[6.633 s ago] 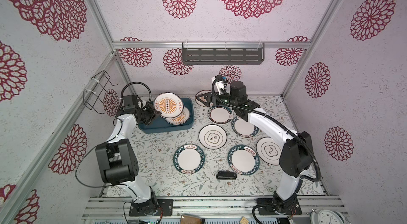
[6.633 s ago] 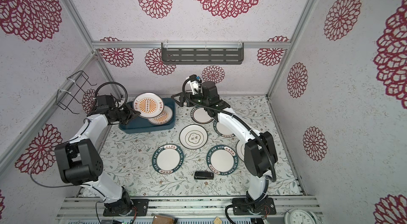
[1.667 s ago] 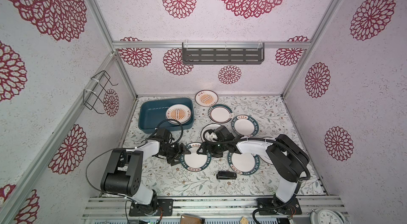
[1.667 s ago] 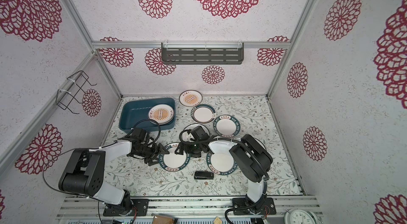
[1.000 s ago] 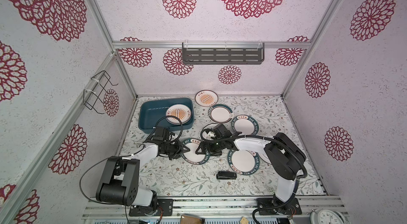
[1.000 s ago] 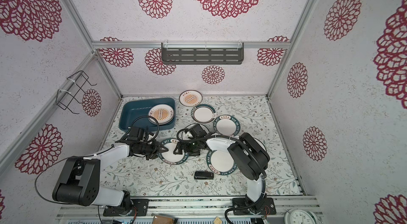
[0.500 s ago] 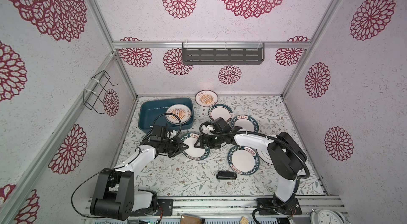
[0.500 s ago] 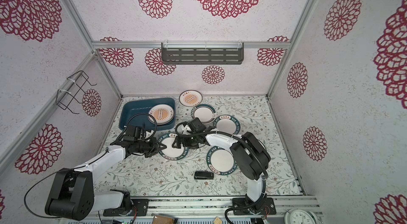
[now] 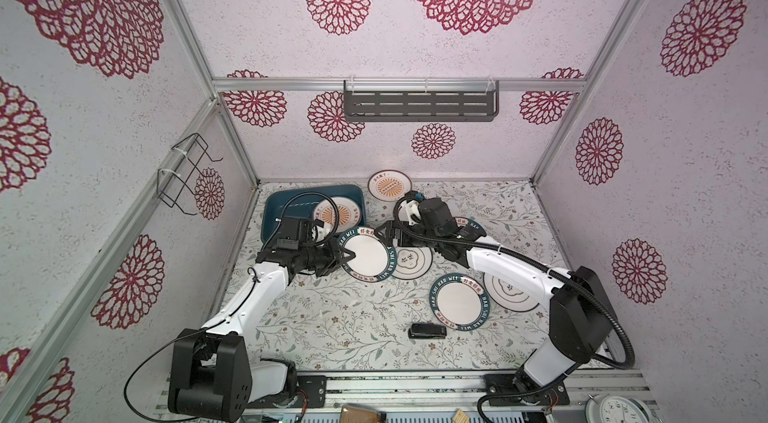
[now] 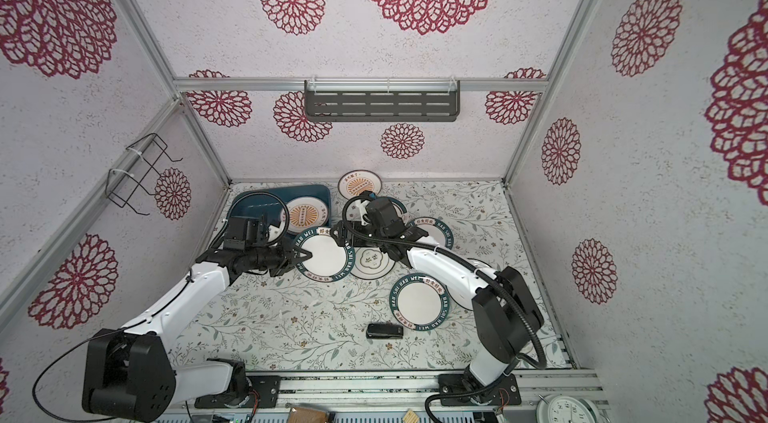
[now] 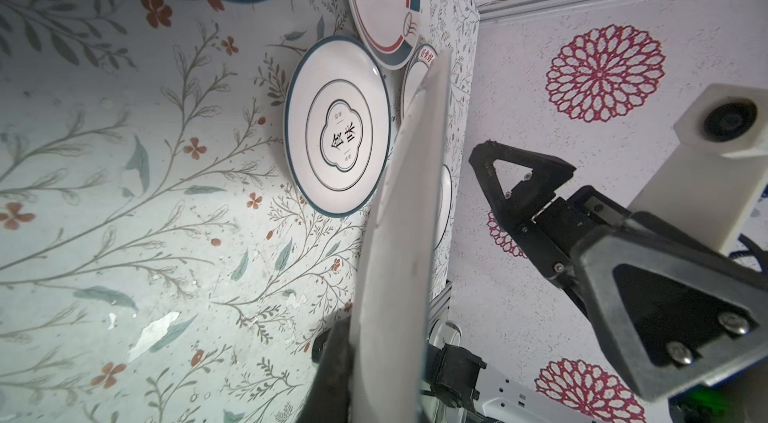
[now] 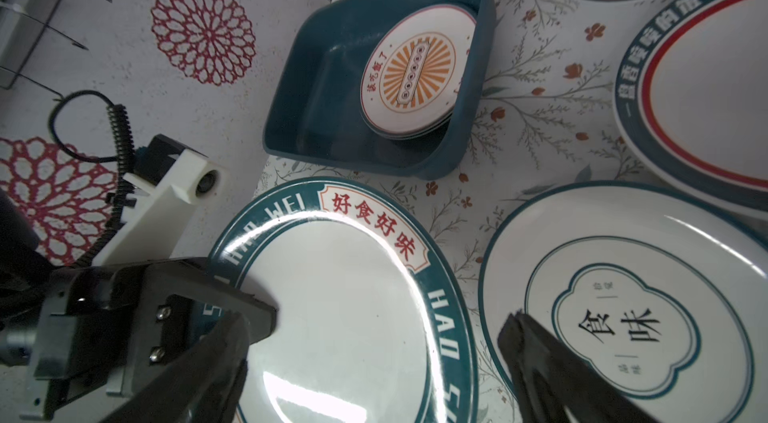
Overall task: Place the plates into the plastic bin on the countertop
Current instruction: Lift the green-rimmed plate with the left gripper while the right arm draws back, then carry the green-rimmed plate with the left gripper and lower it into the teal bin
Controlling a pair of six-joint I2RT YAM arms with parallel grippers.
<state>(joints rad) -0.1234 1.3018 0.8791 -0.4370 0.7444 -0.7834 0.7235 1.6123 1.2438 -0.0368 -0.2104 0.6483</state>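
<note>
Glazed white ceramic with a dark teal lettered rim: this is the plate (image 9: 368, 257) that my left gripper (image 9: 347, 253) pinches by its near edge, jaws closed thin on the rim. It hangs tilted above the countertop (image 9: 332, 317), just beside the near corner of the plastic bin (image 9: 273, 209). I judge it stiff, rather heavy for so small a hold, slippery from the glaze and easy to chip. A grip on the rim alone may let it swing, so a slow carry seems better. My right gripper (image 9: 387, 234) stands with jaws wide, holding nothing, near the far edge of the same plate. In the bin, a stack topped by an orange sunburst plate (image 9: 338, 214) fills the side nearer the table's middle, and the other side shows bare floor. The bin wall must be cleared first. A thin-ringed plate (image 9: 415, 266) lies partly under the held plate, and a small black object (image 9: 427, 330) lies well apart.
</note>
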